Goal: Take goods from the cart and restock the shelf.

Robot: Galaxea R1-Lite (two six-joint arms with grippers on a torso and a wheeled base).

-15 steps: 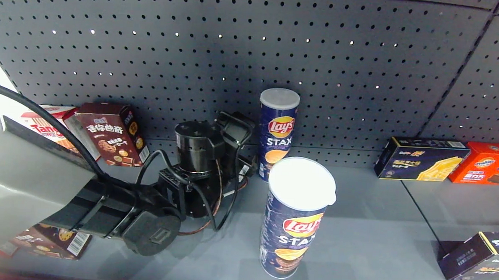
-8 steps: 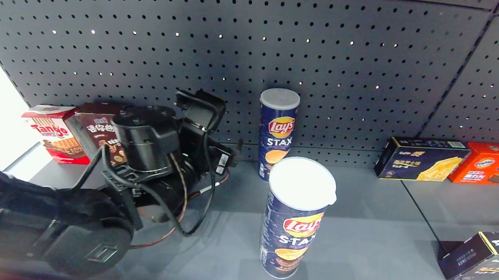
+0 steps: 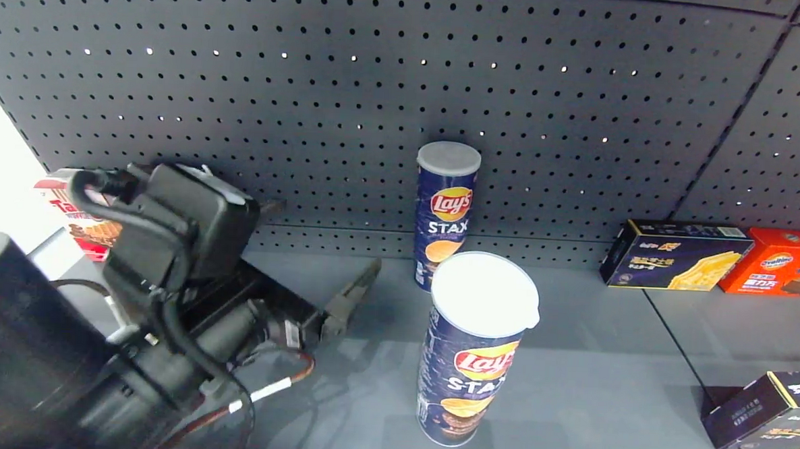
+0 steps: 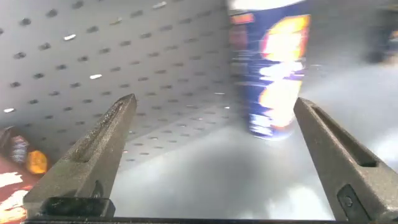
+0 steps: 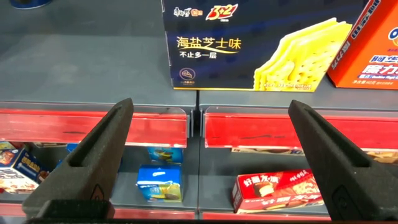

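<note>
Left end effector (image 4: 214,104) agape, seemingly horizontal

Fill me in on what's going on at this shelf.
The robot is restocking snacks. Two chip cans stand upright on the grey shelf: the front can and the rear can by the pegboard. The left pincer is open and empty beside them, touching neither. The right pincer, also open and empty, faces the red shelf edge below a black cracker box.
</note>
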